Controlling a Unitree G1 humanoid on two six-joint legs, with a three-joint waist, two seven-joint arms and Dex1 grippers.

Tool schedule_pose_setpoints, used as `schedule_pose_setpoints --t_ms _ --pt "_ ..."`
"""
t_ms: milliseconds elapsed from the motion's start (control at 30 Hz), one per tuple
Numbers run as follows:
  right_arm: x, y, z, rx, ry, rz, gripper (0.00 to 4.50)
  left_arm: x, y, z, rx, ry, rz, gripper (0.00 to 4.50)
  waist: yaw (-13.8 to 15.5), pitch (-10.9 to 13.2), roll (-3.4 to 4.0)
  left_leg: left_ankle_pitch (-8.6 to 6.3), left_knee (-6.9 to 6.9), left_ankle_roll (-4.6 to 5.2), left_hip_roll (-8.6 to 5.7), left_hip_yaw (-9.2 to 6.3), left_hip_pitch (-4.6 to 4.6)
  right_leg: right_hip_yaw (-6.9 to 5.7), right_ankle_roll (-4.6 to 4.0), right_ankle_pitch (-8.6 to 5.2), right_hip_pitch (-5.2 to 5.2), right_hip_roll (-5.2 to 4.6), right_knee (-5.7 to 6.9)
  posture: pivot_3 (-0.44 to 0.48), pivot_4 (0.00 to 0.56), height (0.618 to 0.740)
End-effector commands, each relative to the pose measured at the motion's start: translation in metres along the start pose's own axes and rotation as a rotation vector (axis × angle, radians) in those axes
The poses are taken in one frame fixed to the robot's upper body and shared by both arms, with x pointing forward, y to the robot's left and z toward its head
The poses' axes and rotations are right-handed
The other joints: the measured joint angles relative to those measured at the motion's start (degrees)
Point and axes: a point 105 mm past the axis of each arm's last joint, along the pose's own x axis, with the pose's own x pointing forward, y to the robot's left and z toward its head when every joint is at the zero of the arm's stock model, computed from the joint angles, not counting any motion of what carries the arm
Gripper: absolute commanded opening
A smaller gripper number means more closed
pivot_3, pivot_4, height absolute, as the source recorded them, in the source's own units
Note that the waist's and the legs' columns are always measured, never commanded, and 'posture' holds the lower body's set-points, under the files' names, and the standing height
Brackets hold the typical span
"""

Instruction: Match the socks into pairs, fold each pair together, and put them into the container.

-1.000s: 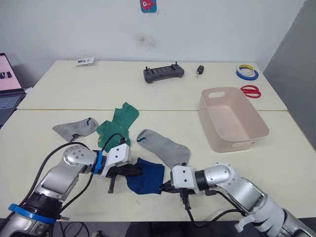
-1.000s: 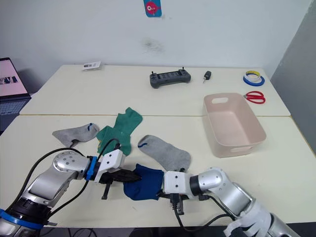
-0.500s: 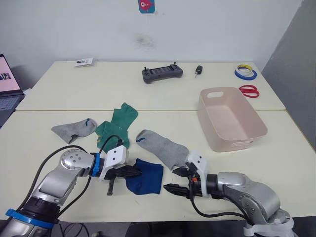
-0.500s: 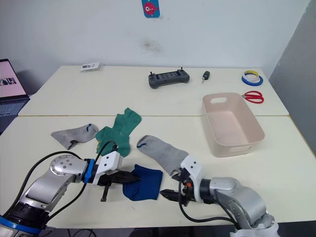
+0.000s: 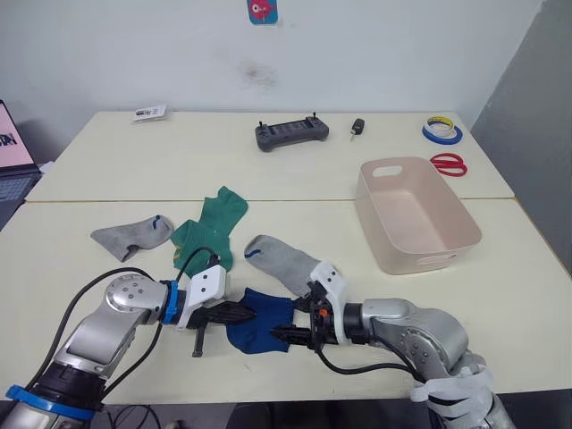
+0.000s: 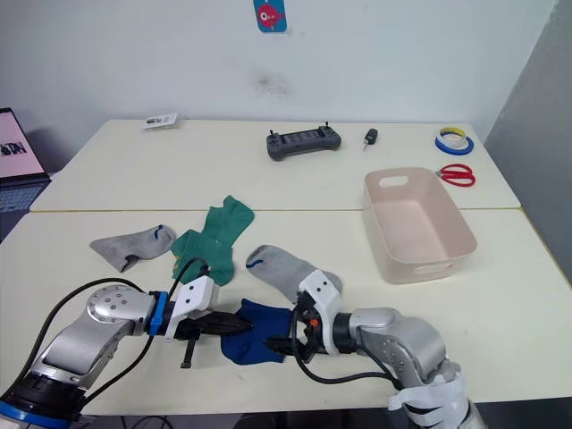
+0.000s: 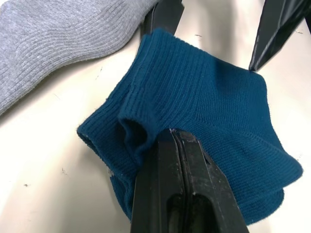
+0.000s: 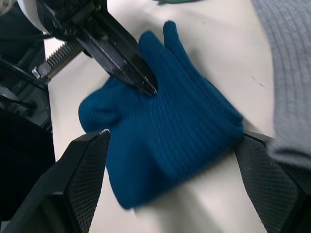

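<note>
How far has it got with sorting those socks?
Nothing is in the container yet. The left gripper is shut on the folded dark blue pair, with the right gripper open around it. Two grey socks and the green socks lie loose, unfolded.

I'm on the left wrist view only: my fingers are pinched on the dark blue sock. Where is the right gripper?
Observer: The right gripper sits at the dark blue sock's opposite edge, fingers spread wide either side of it, as the right wrist view shows.
Operator: Is the tub loaded yet?
Observer: No, the container is empty, far on the right.
Operator: Where are the green socks?
Observer: The green socks lie overlapped just beyond your left gripper, between the two grey socks: one grey sock to their left, the other grey sock to their right.
</note>
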Motion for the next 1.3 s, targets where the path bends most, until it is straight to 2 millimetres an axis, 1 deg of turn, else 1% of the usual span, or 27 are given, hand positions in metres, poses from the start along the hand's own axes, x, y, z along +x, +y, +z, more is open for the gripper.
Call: schedule_pose_setpoints --t_ms 33,67,100,200,433,500,633,800,833,900,967,1067,1100,1167,1233,1267,1300 --pt "0.004 0.001 0.004 -0.002 -0.012 0.012 4.22 0.003 -0.007 -0.006 -0.028 0.022 -0.017 0.00 0.0 0.0 0.00 0.00 0.00 0.00 0.00 0.00 0.00 0.00 0.00 0.00 0.00 0.00 0.00 0.000 0.150 0.740" --pt "0.004 0.001 0.006 -0.003 -0.018 0.014 3.84 0.003 -0.007 -0.006 -0.029 0.023 -0.016 0.00 0.0 0.0 0.00 0.00 0.00 0.00 0.00 0.00 -0.01 0.00 0.00 0.00 0.00 0.00 0.00 0.000 0.150 0.740" --pt "0.004 0.001 0.007 -0.006 -0.024 0.017 3.63 0.003 -0.008 -0.006 -0.030 0.023 -0.015 0.00 0.0 0.0 0.00 0.00 0.00 0.00 -0.01 0.01 -0.01 0.00 0.00 0.00 0.00 -0.01 0.00 0.000 0.150 0.740" --pt "0.004 0.000 0.012 -0.020 -0.043 0.018 2.60 0.002 -0.008 -0.007 -0.034 0.023 -0.009 0.00 0.0 0.0 0.00 0.00 0.00 0.00 -0.01 0.01 -0.02 0.01 0.00 0.00 -0.01 -0.01 -0.01 0.000 0.150 0.740" --pt "-0.002 0.000 0.020 -0.082 -0.075 0.018 0.03 0.001 -0.008 -0.005 -0.060 -0.013 0.020 0.00 -0.1 0.0 0.01 0.00 0.00 0.00 0.00 0.00 -0.04 0.00 0.00 0.00 -0.02 -0.01 -0.01 0.000 0.150 0.740" --pt "-0.005 0.003 0.024 -0.111 -0.092 0.028 0.01 0.000 -0.006 0.000 -0.068 -0.049 0.034 0.00 -0.1 0.0 0.02 0.00 0.00 0.00 -0.01 0.00 -0.06 0.00 0.00 0.00 -0.03 -0.02 -0.02 0.000 0.150 0.740" --pt "-0.015 0.007 0.033 -0.182 -0.125 0.027 0.01 -0.010 -0.006 0.027 -0.094 -0.176 0.028 0.00 -0.1 0.0 -0.01 0.00 0.02 0.00 -0.01 -0.01 -0.16 -0.04 0.00 0.00 -0.09 -0.05 -0.02 0.000 0.150 0.740" --pt "-0.044 0.010 0.058 -0.274 -0.210 -0.031 0.01 -0.036 0.002 0.064 -0.139 -0.251 0.003 0.00 -0.1 0.0 -0.03 0.00 0.03 -0.01 -0.01 -0.05 -0.25 -0.08 0.00 0.00 -0.15 -0.06 -0.01 0.000 0.150 0.740" --pt "-0.051 0.011 0.061 -0.290 -0.223 -0.044 0.00 -0.039 0.005 0.072 -0.139 -0.270 0.001 0.36 0.0 0.0 -0.03 0.00 0.03 -0.01 -0.01 -0.07 -0.26 -0.11 0.00 0.00 -0.15 -0.06 -0.01 0.000 0.150 0.740" --pt "-0.066 0.011 0.070 -0.318 -0.255 -0.082 0.00 -0.044 0.010 0.092 -0.142 -0.321 -0.008 0.79 0.2 0.0 -0.03 0.00 0.04 -0.01 -0.05 -0.07 -0.26 -0.12 0.01 0.00 -0.13 -0.06 -0.02 0.000 0.150 0.740" --pt "-0.083 0.009 0.077 -0.343 -0.280 -0.123 0.00 -0.046 0.013 0.111 -0.143 -0.368 -0.030 1.44 0.4 0.0 -0.03 0.00 0.04 -0.01 -0.08 -0.03 -0.26 -0.08 0.02 0.00 -0.12 -0.06 -0.05 0.000 0.150 0.740" --pt "-0.111 0.006 0.088 -0.383 -0.307 -0.192 0.00 -0.047 0.015 0.133 -0.129 -0.403 -0.072 2.44 0.5 0.1 -0.05 0.00 0.04 -0.01 -0.09 -0.01 -0.28 -0.07 0.02 0.00 -0.11 -0.06 -0.08 0.000 0.150 0.740" --pt "-0.121 0.003 0.092 -0.391 -0.317 -0.222 0.00 -0.047 0.016 0.138 -0.127 -0.411 -0.086 2.69 0.7 0.1 -0.05 0.01 0.04 -0.01 -0.09 -0.01 -0.28 -0.07 0.02 0.00 -0.12 -0.05 -0.08 0.000 0.150 0.740" --pt "-0.148 -0.006 0.104 -0.416 -0.337 -0.316 0.00 -0.044 0.013 0.147 -0.115 -0.408 -0.133 3.34 0.7 0.1 -0.05 0.01 0.05 -0.01 -0.07 0.00 -0.26 -0.05 0.01 0.00 -0.12 -0.05 -0.06 0.000 0.150 0.740" --pt "-0.175 -0.017 0.116 -0.433 -0.349 -0.417 0.00 -0.040 0.011 0.151 -0.098 -0.389 -0.173 3.96 0.7 0.1 -0.03 0.01 0.04 -0.01 -0.09 0.04 -0.24 -0.02 0.01 0.00 -0.11 -0.02 -0.06 0.000 0.150 0.740" --pt "-0.183 -0.019 0.119 -0.438 -0.350 -0.444 0.00 -0.039 0.010 0.152 -0.094 -0.383 -0.184 4.30 0.7 0.1 -0.03 0.01 0.03 -0.01 -0.10 0.05 -0.25 -0.02 0.01 0.00 -0.12 0.00 -0.06 0.000 0.150 0.740" --pt "-0.187 -0.021 0.121 -0.439 -0.349 -0.457 0.00 -0.038 0.010 0.153 -0.092 -0.381 -0.190 4.45 0.7 0.1 -0.04 0.01 0.02 -0.01 -0.10 0.08 -0.24 0.00 0.01 0.00 -0.12 0.04 -0.07 0.000 0.150 0.740"
